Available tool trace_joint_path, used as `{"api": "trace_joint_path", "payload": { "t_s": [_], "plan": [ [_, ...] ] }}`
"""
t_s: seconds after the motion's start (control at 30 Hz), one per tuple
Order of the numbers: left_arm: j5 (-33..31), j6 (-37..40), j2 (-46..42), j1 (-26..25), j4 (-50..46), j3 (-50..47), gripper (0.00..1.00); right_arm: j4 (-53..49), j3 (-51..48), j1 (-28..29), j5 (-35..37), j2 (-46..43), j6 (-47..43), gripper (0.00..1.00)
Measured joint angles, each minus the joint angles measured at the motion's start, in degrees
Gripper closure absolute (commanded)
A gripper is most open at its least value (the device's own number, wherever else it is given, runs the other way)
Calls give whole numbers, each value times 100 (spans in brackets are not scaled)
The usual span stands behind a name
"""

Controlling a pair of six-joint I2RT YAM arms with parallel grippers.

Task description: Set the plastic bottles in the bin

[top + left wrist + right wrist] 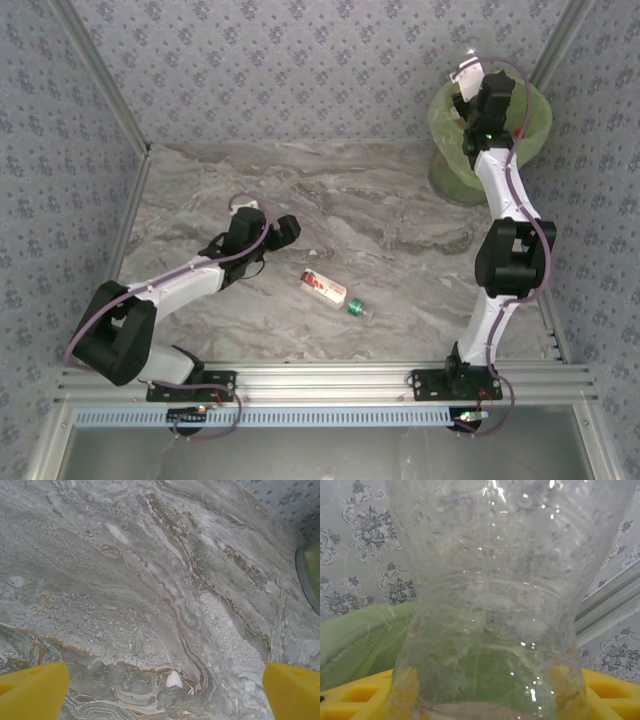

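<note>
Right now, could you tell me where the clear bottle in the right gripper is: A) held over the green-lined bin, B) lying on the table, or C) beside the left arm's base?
A: the right gripper holds the clear bottle above the bin, its green liner visible behind.

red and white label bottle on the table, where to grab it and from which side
Take the bottle across its labelled middle, coming straight down from above, fingers either side of its long axis: it lies flat on its side, slanted, green cap toward the near right.
</note>
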Motion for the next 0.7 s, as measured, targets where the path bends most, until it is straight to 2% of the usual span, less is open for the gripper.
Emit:
{"api": "trace_joint_path", "payload": {
  "t_s": [0.47, 0.7],
  "plan": [
    [-2, 2, 66, 0, 20, 0, 1, -85, -11, -87, -79, 0, 48, 63],
    [-4, 0, 66, 0, 20, 0, 1, -302, 319, -289, 13, 247, 203, 55]
  ]
}}
